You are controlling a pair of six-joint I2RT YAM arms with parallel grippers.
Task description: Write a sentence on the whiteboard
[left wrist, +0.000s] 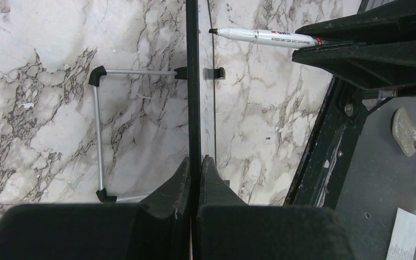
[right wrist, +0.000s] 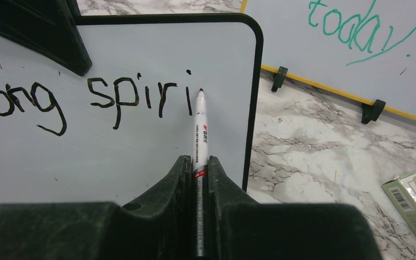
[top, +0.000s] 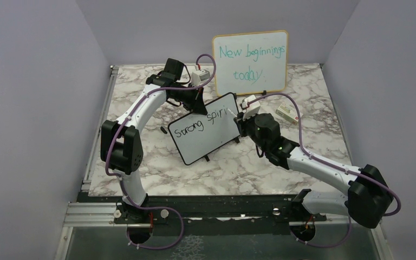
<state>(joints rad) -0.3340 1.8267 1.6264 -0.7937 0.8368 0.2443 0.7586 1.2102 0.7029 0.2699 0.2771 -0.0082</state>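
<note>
The small black-framed whiteboard (top: 206,130) stands tilted on the marble table and reads "Strong spiri" in black. My left gripper (top: 197,96) is shut on its top edge; in the left wrist view the board's edge (left wrist: 193,81) runs straight up from between the fingers (left wrist: 173,187). My right gripper (top: 244,116) is shut on a white marker (right wrist: 200,135). The marker's black tip (right wrist: 201,91) is at the board surface (right wrist: 114,151), just right of the last "i". The marker also shows in the left wrist view (left wrist: 265,37).
A larger wood-framed board (top: 251,62) with teal "New beginnings today" stands at the back. A small box (top: 286,112) lies right of the whiteboard. The whiteboard's wire stand (left wrist: 98,135) rests behind it. Grey walls enclose the table.
</note>
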